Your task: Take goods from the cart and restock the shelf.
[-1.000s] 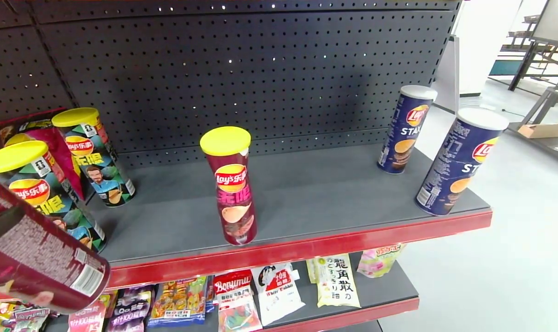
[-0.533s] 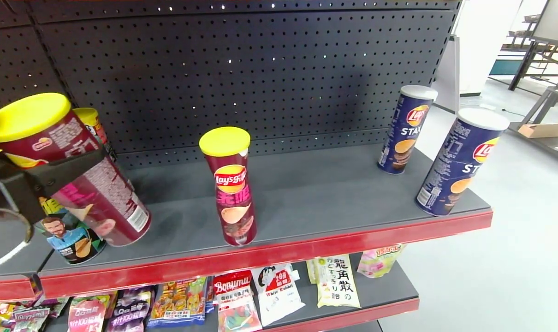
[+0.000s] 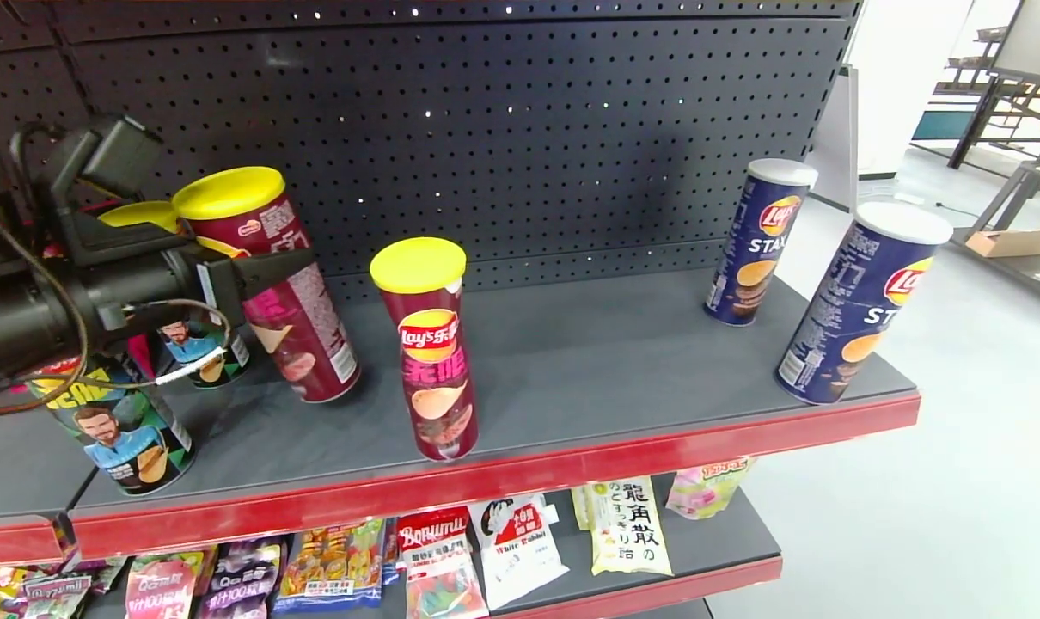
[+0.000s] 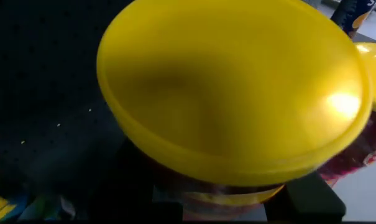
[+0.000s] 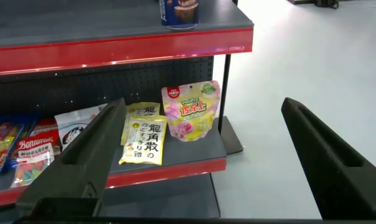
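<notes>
Black pegboard (image 3: pixel 529 155) backs the unit. Grey top shelf (image 3: pixel 572 361) w/ red front lip runs across below it. The lower shelf (image 3: pixel 709 533) sits under that.

L arm comes in from the L side at upper-can height. L gripper (image 3: pixel 279 268) is clamped round the held can (image 3: pixel 314 352), fingers across its upper body just under the lid. The held can is maroon w/ a yellow lid and tilted, top leaning L toward the arm. Its base is down at the shelf deck, mid-depth, L of centre; can't tell if it sits flat. In the L wrist view its lid (image 4: pixel 237 87) is close under the camera.

R gripper (image 5: pixel 203 109) is low, in front of the lower shelf, fingers wide apart, nothing btwn them.

Second maroon can (image 3: pixel 434 361) is upright near the front lip, just R of the held can, not touching. Two blue cans are upright at the R end: front one (image 3: pixel 859 309) at the corner, rear one (image 3: pixel 756 245) nearer the pegboard. Two teal cans are on the L, partly behind the arm: front (image 3: pixel 129 438), rear (image 3: pixel 202 352).

Snack bags (image 3: pixel 627 524) lie along the lower shelf, incl. a pink-green pouch (image 5: pixel 191 118).
</notes>
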`<state>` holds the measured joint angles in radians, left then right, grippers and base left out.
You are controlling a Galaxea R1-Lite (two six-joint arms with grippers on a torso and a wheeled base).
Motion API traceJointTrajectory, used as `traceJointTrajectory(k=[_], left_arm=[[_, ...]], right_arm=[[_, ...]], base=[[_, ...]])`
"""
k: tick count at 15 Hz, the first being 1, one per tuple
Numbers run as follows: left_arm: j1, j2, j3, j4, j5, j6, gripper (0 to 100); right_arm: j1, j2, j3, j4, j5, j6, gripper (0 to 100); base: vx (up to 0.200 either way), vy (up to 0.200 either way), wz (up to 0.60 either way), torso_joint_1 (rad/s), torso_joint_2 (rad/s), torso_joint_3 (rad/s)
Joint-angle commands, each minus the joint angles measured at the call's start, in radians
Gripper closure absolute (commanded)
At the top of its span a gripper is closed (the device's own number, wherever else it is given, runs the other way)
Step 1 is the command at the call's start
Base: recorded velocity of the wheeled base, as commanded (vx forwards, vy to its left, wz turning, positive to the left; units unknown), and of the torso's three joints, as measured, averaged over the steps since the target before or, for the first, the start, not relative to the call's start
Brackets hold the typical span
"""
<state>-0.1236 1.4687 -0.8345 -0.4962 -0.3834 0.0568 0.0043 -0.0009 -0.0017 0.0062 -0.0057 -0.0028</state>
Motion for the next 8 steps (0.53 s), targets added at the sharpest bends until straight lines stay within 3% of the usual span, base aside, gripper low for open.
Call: traceJointTrajectory(k=[1, 5, 8], left_arm=[[-0.010, 0.140, -0.092, 0.002, -0.009, 0.000, 100], [-0.018, 0.232, -0.178, 0.005, -0.006, -0.002, 100], [-0.057, 0.332, -0.290, -0.001, -0.005, -0.002, 100]], right_arm=[[0.000, 0.001, 0.000, 0.000, 0.000, 0.000, 0], [0.000, 0.001, 0.000, 0.000, 0.000, 0.000, 0], [0.000, 0.001, 0.000, 0.000, 0.000, 0.000, 0]], base=[[0.000, 0.000, 0.00, 0.000, 0.00, 0.000], [0.000, 0.000, 0.00, 0.000, 0.00, 0.000], [0.000, 0.000, 0.00, 0.000, 0.00, 0.000]])
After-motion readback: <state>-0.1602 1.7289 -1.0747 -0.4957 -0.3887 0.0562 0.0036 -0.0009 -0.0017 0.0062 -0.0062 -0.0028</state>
